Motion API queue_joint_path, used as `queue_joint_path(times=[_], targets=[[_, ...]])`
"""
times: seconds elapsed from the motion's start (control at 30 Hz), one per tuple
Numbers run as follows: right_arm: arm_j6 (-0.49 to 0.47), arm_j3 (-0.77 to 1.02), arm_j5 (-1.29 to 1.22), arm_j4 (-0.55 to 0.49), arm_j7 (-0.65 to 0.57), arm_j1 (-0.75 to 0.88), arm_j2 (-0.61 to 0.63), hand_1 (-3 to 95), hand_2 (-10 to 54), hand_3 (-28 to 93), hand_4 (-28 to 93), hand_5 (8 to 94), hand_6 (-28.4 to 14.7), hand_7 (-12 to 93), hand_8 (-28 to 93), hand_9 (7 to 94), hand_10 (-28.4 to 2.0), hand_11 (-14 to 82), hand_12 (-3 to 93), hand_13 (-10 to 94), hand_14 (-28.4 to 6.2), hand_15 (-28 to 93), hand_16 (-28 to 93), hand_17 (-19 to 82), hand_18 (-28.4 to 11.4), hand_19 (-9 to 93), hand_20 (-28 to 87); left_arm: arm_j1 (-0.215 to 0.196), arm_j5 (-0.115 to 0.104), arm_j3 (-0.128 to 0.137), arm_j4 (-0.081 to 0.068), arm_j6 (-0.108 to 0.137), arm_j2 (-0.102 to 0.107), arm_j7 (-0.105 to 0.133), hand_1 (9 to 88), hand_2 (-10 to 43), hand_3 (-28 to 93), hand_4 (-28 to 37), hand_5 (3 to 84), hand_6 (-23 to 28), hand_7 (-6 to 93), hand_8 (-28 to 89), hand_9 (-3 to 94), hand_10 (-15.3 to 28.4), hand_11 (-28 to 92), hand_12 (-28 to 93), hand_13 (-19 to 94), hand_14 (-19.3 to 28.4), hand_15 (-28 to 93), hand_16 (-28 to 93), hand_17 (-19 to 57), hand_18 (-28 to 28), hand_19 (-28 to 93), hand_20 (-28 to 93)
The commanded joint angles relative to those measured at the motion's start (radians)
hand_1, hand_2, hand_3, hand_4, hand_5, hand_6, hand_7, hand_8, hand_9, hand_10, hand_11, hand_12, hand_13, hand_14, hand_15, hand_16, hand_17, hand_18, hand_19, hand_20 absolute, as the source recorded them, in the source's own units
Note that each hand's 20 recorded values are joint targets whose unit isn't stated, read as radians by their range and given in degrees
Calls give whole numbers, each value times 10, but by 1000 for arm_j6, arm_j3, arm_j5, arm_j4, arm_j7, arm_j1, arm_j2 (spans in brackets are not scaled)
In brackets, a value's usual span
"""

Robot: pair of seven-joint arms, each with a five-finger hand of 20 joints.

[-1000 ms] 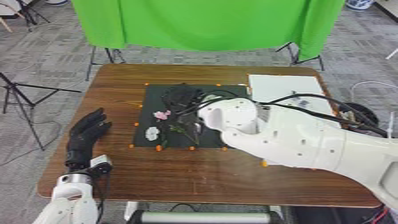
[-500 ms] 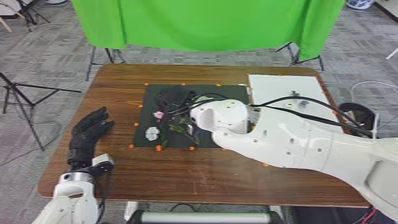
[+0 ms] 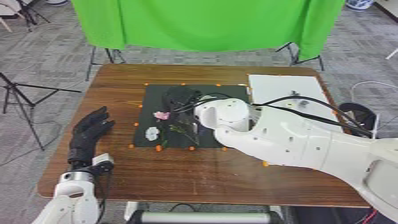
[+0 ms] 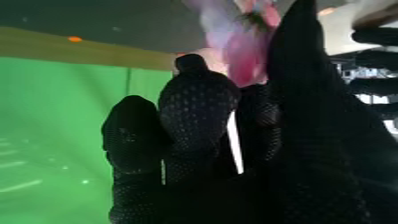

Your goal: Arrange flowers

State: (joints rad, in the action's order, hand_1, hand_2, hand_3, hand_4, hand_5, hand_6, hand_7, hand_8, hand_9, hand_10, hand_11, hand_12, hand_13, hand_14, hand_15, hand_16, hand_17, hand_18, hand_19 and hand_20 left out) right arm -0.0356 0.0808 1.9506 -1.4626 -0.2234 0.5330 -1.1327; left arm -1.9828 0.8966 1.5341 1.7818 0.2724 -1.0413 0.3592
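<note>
From where I stand, the brown table [image 3: 200,175] takes up most of the floor, the robot at its six o'clock. Past its twelve o'clock hangs a green cloth [image 3: 204,25]. The white right arm [image 3: 293,137] crosses from four o'clock over to the black mat [image 3: 209,140], which lies just left of the table's middle. A white sheet [image 3: 275,87] lies at the table's one o'clock.

The left hand [image 3: 87,135] sits at the table's nine o'clock, fingers loosely straight and pointing towards one o'clock, with nothing in it.

The right hand [image 3: 180,97] is over the mat's eleven o'clock. In the right wrist view its fingers are nearly straight, the thumb close by, and pink petals sit at the narrow gap between them; I can't tell whether it grips them.

Green stems [image 3: 184,131] lie at the mat's seven o'clock. The pink flower [image 3: 161,115] is at nine, the white flower [image 3: 152,133] at eight. Little orange markers [image 3: 192,148] dot the mat's edge.
</note>
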Motion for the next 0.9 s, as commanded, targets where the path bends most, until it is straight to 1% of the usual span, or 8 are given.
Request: queue_joint_path(times=[0.03,0.17,0.2,0.23,0.33,0.5,0.7,0.9], targets=[[-36,16,-7,-6,-18,-9,2,487,-90,613,-171,636,31,252,12,565,-121,77,151,840,-33,626,275,579,-128,932,536,-8,3,1,-5,-12,-6,-11,377,-93,700,-138,426,-3,201,-97,378,109,213,124,368,160,287,-7,74,146,179,208],[-52,22,-12,-9,-16,-11,5,451,-94,647,-177,625,33,228,6,561,-123,77,151,839,-34,623,274,576,-129,932,531,-5,2,-3,-6,-10,-5,-9,377,-92,698,-138,426,-2,203,-96,377,109,212,124,367,160,287,-7,74,146,179,208],[-65,28,-10,-6,-6,-10,2,441,-95,658,-175,620,33,218,-5,558,-124,76,151,839,-35,621,273,575,-130,932,529,-12,2,0,-2,-6,-7,-8,377,-93,698,-138,426,-2,203,-96,377,109,212,124,367,161,286,-7,73,147,179,208],[-72,29,-14,-12,-11,-14,8,432,-95,667,-175,615,35,212,-20,556,-125,76,151,838,-35,619,274,575,-130,932,528,-6,3,-1,-6,-13,-8,-10,377,-93,698,-138,425,-3,204,-96,377,108,212,125,367,161,287,-6,73,146,179,208],[-107,63,-21,-17,-2,-11,14,406,-95,690,-172,600,36,208,-107,550,-124,75,152,837,-36,616,274,571,-132,932,521,-4,5,-3,-6,-11,-6,-13,377,-93,697,-138,425,-3,205,-97,377,108,211,125,368,161,287,-6,73,146,178,207],[-117,116,-76,-73,2,-28,56,388,-95,683,-170,569,31,197,-108,531,-123,71,151,831,-39,611,271,565,-134,932,507,-11,3,-2,-1,-8,-1,-11,376,-94,699,-137,425,-3,205,-98,377,108,211,125,367,160,287,-7,72,147,178,207],[-190,228,-84,-151,16,-39,124,367,-95,674,-163,543,27,183,-102,510,-127,67,152,828,-41,605,272,555,-140,932,498,-28,1,5,9,2,-3,-10,377,-94,698,-138,425,-3,205,-98,377,109,211,125,367,161,287,-6,72,147,178,207],[-79,336,-13,-233,-17,3,308,358,-95,667,-159,540,24,174,-98,504,-128,67,152,822,-47,596,271,543,-146,932,482,-33,2,7,15,8,-3,-9,378,-94,698,-138,425,-4,206,-98,378,109,213,125,367,161,287,-6,72,147,178,207]])
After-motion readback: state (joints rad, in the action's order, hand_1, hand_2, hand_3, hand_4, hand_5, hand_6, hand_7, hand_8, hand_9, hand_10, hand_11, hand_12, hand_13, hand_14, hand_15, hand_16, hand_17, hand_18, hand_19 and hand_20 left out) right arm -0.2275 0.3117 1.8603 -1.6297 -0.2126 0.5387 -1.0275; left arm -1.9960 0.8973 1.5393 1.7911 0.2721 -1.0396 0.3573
